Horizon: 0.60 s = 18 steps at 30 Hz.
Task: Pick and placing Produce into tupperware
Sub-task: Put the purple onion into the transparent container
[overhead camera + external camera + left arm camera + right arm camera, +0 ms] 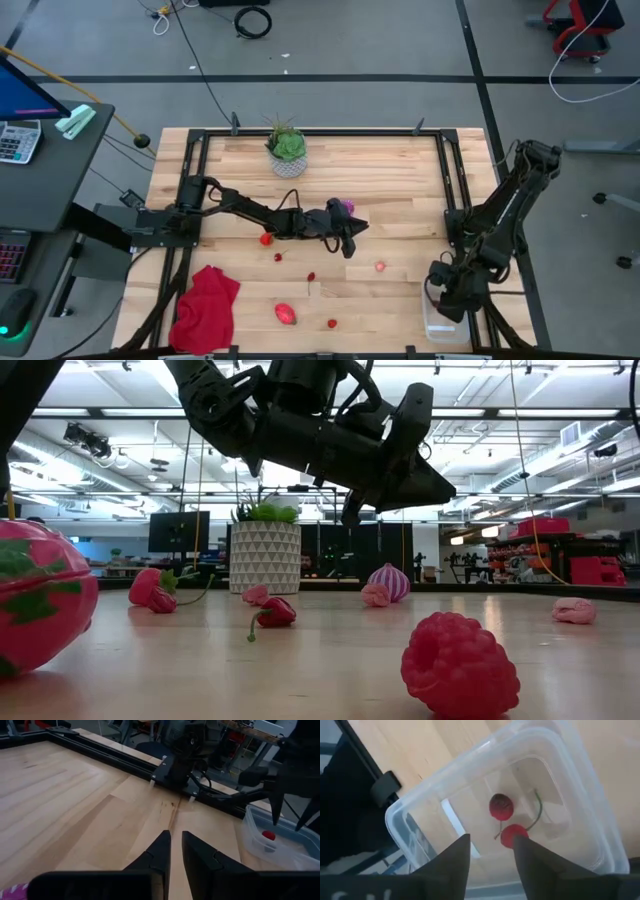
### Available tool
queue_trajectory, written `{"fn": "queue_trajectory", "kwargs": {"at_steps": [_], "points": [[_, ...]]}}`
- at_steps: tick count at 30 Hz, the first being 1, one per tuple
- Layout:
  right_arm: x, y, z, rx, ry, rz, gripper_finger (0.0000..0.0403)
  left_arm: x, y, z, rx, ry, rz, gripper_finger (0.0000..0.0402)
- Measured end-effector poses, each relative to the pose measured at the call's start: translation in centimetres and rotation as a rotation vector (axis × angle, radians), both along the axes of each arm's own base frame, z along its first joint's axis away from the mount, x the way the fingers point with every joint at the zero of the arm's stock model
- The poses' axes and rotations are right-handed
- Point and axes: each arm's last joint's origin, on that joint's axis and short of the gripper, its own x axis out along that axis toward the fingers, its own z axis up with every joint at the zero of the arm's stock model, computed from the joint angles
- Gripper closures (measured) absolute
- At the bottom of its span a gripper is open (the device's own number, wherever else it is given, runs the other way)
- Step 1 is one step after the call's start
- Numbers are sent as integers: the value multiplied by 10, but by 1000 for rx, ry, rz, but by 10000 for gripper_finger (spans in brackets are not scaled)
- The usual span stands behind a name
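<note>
The clear tupperware (447, 326) stands at the table's near right corner. My right gripper (490, 847) hangs over it, pointing steeply down, open. Two red cherries (501, 806) with thin stems are inside the tub, one (511, 835) showing just past a fingertip. My left gripper (347, 240) hovers at mid-table, pointing nearly level toward the right side, with a narrow gap between its fingers (162, 851) and nothing in it. The purple ribbed ball (345, 207) rests on the table just beyond that arm. Small red pieces (311, 277) and a larger red-pink oval (286, 313) lie scattered on the wood.
A potted green plant (287, 148) stands at the far middle. A red cloth (205, 306) lies crumpled at the near left. A black frame (196, 160) runs round the table. A raspberry (460, 665) lies close to the low camera.
</note>
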Motion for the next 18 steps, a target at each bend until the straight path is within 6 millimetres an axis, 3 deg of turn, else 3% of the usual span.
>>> {"fn": "queue_trajectory", "kwargs": {"at_steps": [5,10,13,18], "points": [[5,1,9,86,-61,-57,239,0,1,0,0,-4,2,344],[22,-3,27,169,-294,-86,248,1,1,7,25,-73,-2,344],[32,-13,32,68,-463,-33,254,1,1,12,93,-81,-13,349],[55,-32,28,-261,-669,75,261,-3,7,33,185,-103,47,353]]}}
